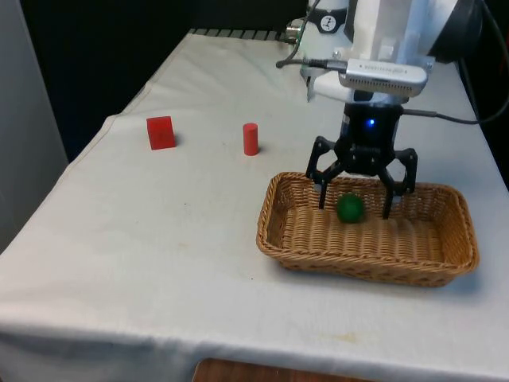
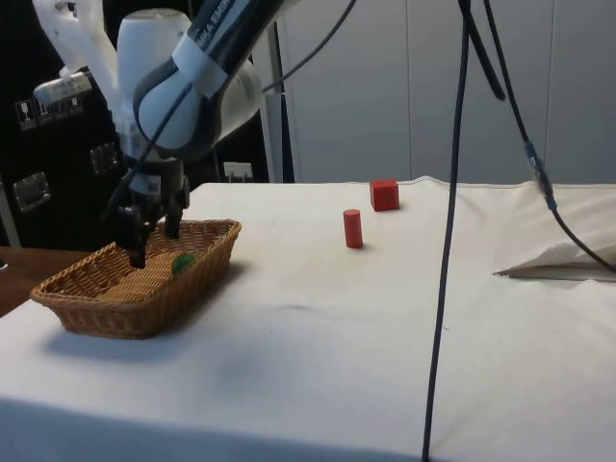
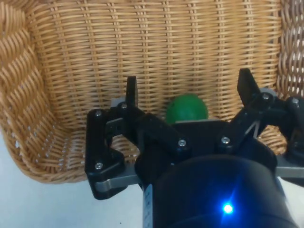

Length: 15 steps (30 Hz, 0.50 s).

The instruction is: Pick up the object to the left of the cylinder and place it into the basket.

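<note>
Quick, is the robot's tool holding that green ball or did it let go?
Tool: open, holding nothing; the green ball lies in the basket between its spread fingers.

There is one wicker basket (image 1: 461, 231), and one green ball (image 1: 350, 208) lies in it. Two red things stand on the desk (image 1: 159, 263): one red cube (image 1: 161, 133) and one red cylinder (image 1: 250, 139). That makes three small coloured pieces in all, two red and one green, plus the single basket. One white cloth (image 2: 385, 327) covers the one desk. One arm (image 1: 382, 32) carries one tool (image 1: 355, 204), which has two fingers (image 1: 322, 191), spread apart. At least two dark cables (image 2: 448, 241) hang in the side view.
</note>
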Tool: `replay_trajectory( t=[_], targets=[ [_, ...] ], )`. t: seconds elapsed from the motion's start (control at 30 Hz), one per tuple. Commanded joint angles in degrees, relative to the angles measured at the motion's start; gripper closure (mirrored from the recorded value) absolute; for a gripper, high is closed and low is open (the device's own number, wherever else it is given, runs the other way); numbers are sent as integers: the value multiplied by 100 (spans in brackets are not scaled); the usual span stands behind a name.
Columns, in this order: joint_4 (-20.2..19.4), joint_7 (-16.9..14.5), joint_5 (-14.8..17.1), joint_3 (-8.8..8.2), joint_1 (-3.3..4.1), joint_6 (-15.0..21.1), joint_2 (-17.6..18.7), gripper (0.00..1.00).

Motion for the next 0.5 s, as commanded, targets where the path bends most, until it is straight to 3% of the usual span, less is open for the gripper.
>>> replay_trajectory(
  t=[0.0, 0.03, 0.07, 0.33, 0.37, 0.4, 0.47],
  targets=[
    [-74, 29, -40, -57, 57, -29, -86, 0],
    [-17, 0, -6, -6, 6, -17, -40, 0],
    [-86, 29, -52, -69, 63, -46, -115, 0],
    [-103, 52, -183, -189, 143, -241, -309, 0],
    [-86, -6, -120, -120, 86, -183, -286, 0],
    [-97, 52, -195, -206, 149, -269, -327, 0],
    [-92, 52, -229, -235, 166, -332, -378, 0]
  ],
)
